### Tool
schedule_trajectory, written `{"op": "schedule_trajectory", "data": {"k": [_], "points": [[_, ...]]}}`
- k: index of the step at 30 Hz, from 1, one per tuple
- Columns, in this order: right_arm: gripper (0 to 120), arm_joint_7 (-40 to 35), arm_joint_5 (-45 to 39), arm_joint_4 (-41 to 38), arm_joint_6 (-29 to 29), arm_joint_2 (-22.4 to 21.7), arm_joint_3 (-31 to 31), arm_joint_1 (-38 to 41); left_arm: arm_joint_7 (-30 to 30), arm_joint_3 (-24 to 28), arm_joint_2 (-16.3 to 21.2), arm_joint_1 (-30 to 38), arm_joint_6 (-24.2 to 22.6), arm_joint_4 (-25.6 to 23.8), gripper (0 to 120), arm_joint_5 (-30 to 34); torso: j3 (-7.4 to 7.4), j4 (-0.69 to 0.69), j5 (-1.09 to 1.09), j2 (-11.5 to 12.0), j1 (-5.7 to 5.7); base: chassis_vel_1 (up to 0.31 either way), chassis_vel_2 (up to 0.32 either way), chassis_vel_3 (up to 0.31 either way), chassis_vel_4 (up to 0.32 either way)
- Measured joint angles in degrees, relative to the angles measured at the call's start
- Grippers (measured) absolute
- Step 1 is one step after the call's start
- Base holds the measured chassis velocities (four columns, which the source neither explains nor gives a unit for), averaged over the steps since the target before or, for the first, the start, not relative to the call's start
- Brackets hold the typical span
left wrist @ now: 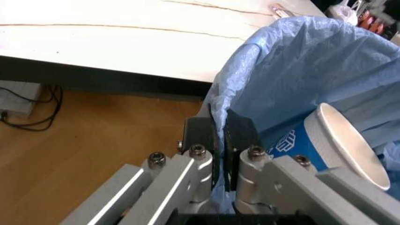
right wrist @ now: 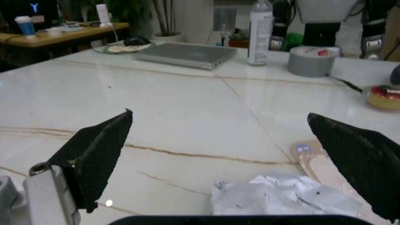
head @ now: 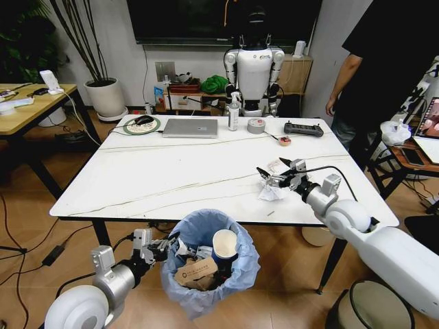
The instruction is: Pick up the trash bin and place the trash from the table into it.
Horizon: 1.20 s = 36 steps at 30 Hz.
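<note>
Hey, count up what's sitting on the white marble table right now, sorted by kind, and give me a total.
Laptop: 1
Spray bottle: 1
Tape rolls: 2, one grey, one small with red
Black controller: 1
Mouse on a round pad: 1
Crumpled white paper, under the open right gripper: 1
Flat beige wrapper: 1
Total: 8

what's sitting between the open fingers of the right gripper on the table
A crumpled white paper lies on the table between the right gripper's open fingers, shown in the right wrist view. The head view shows the same paper under that gripper.

The white marble table (head: 171, 178) bears a laptop (head: 190, 127), tape roll (head: 256, 125), and seemingly crumpled paper (head: 272, 191).
</note>
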State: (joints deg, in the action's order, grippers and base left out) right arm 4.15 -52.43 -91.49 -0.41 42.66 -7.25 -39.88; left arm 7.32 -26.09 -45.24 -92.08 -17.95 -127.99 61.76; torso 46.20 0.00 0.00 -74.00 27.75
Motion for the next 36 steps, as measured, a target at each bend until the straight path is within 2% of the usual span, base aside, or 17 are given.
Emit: {"op": "schedule_trajectory", "data": {"k": [6, 14, 20, 21, 27, 29, 33, 36], "points": [[100, 0.84, 0.67, 3.71, -0.12, 0.64, -1.59, 0.42, -0.01, -0.11, -0.04, -0.06, 0.04, 0.06, 0, -0.03, 0.0, 0.0, 0.0, 0.0, 0.0, 0.0, 0.0, 0.0, 0.0], [98, 2.47, 1.91, 4.34, -1.31, -1.95, -5.32, -0.12, -0.01, -0.11, 0.05, 0.1, 0.07, 0.2, 0, 0.04, 0.0, 0.0, 0.01, 0.0, 0.0, 0.0, 0.0, 0.0, 0.0], [73, 4.62, 1.3, 6.88, -2.18, -2.61, -6.34, 0.9, -0.11, -0.04, -0.14, -0.01, 0.1, 0.45, 0, 0.05, 0.0, -0.01, 0.02, 0.0, 0.0, 0.0, 0.0, 0.0, 0.0], [73, 4.62, 1.3, 6.88, -2.18, -2.61, -6.34, 0.9, -0.11, -0.04, -0.14, -0.01, 0.1, 0.45, 0, 0.05, 0.0, -0.01, 0.02, 0.0, 0.0, 0.0, 0.0, 0.0, 0.0], [46, 4.9, 0.62, 7.36, -2.42, -2.42, -6.53, 1.56, -0.16, -0.2, -0.02, 0.19, 0.13, 0.68, 0, 0.13, 0.0, 0.0, 0.01, 0.0, 0.0, 0.0, 0.0, 0.0, 0.0], [43, 4.99, 0.58, 7.32, -2.42, -2.42, -6.58, 1.56, -0.17, -0.17, -0.06, 0.22, 0.14, 0.75, 0, 0.13, 0.0, 0.0, 0.01, 0.0, 0.0, 0.0, 0.0, 0.0, 0.0], [27, 5.52, -0.03, 7.23, -2.09, -2.4, -6.91, 1.86, -0.18, -0.09, -0.09, 0.37, 0.16, 0.92, 0, 0.13, 0.0, -0.01, 0.0, 0.0, 0.0, 0.0, 0.0, 0.0, 0.0], [22, 5.68, -0.26, 7.24, -1.78, -2.27, -6.97, 2.04, -0.18, -0.06, -0.09, 0.39, 0.16, 0.96, 0, 0.13, 0.0, -0.01, 0.0, 0.0, 0.0, 0.0, 0.0, 0.0, 0.0]]}}
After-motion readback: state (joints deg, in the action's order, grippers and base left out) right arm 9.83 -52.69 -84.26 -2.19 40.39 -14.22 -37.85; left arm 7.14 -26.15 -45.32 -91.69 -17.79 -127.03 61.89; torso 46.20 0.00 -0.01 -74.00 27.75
